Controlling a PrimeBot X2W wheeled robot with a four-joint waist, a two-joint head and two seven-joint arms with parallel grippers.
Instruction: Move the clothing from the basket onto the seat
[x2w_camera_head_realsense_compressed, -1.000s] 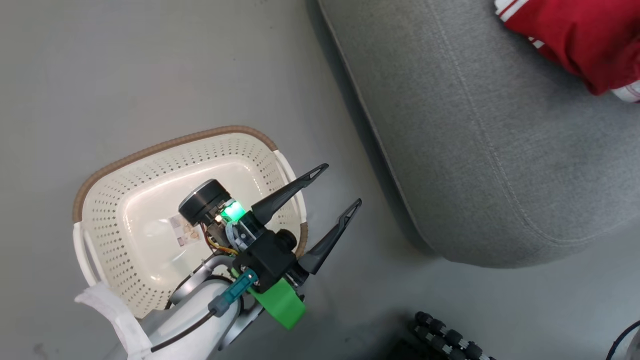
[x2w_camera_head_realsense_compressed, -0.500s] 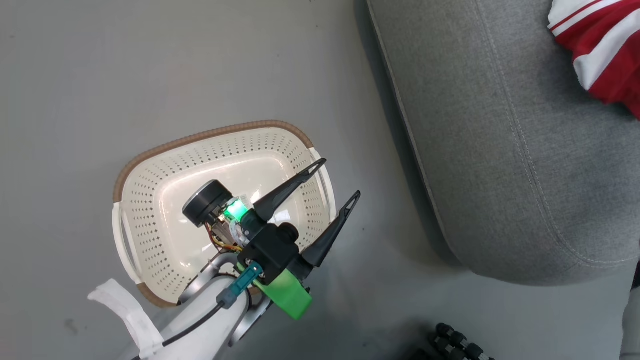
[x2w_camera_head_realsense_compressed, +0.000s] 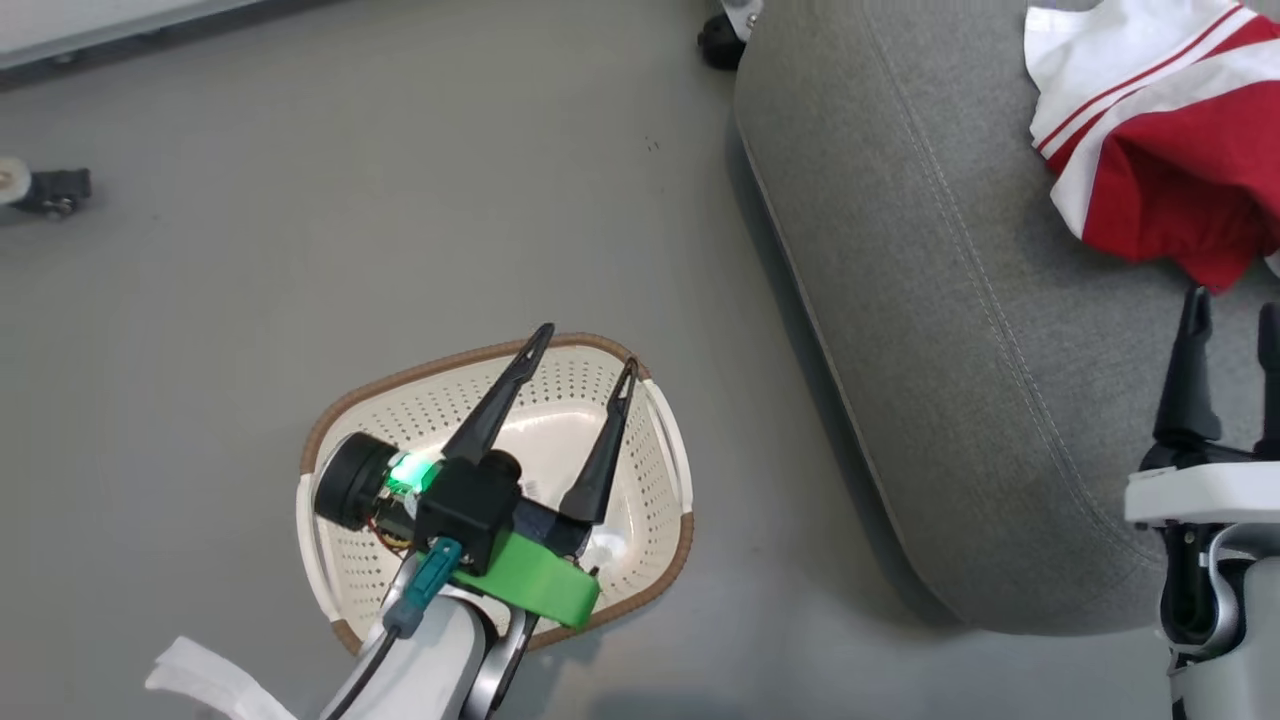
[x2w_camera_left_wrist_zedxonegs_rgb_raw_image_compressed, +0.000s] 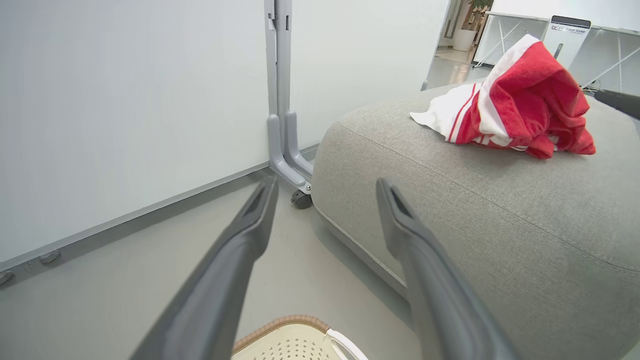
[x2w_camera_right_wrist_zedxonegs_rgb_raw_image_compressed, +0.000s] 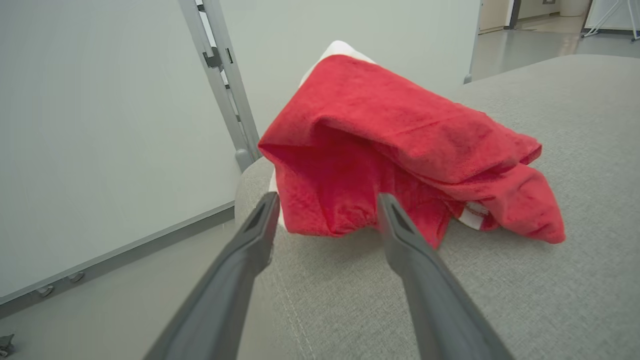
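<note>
Smooth grey floor (x2w_camera_head_realsense_compressed: 300, 250) and a pale partition wall (x2w_camera_left_wrist_zedxonegs_rgb_raw_image_compressed: 125, 125) frame the scene. From the head camera, the clothing (x2w_camera_head_realsense_compressed: 1160, 180), a crumpled bright red garment with white bands and thin red stripes, lies heaped on top of the seat (x2w_camera_head_realsense_compressed: 950, 350) at about 2 o'clock in the picture. The seat is a big grey fabric cushion with rounded edges and stitched seams, taking up the right side of the view from 12 o'clock round to 4 o'clock. At 6 o'clock from the garment, the right gripper (x2w_camera_head_realsense_compressed: 1232, 302) hovers over the cushion, its two dark fingers pointing at the cloth; they stand apart and grasp nothing, tips right at the garment's near edge. From that arm's wrist camera the red heap rises right behind the spread tips, and whether a tip touches cloth cannot be told. Down on the floor, at 8 o'clock from the seat and apart from it, stands the basket (x2w_camera_head_realsense_compressed: 400, 378), oval, cream and perforated, with a brown woven-look rim and white side handles. The left gripper (x2w_camera_head_realsense_compressed: 588, 345) hangs above the basket, fingers pointing to 1 o'clock, spread wide and holding nothing. A black caster (x2w_camera_head_realsense_compressed: 718, 45) sits by the seat's far corner at 12 o'clock, and a second small caster (x2w_camera_head_realsense_compressed: 50, 188) lies at 10 o'clock by the left edge
</note>
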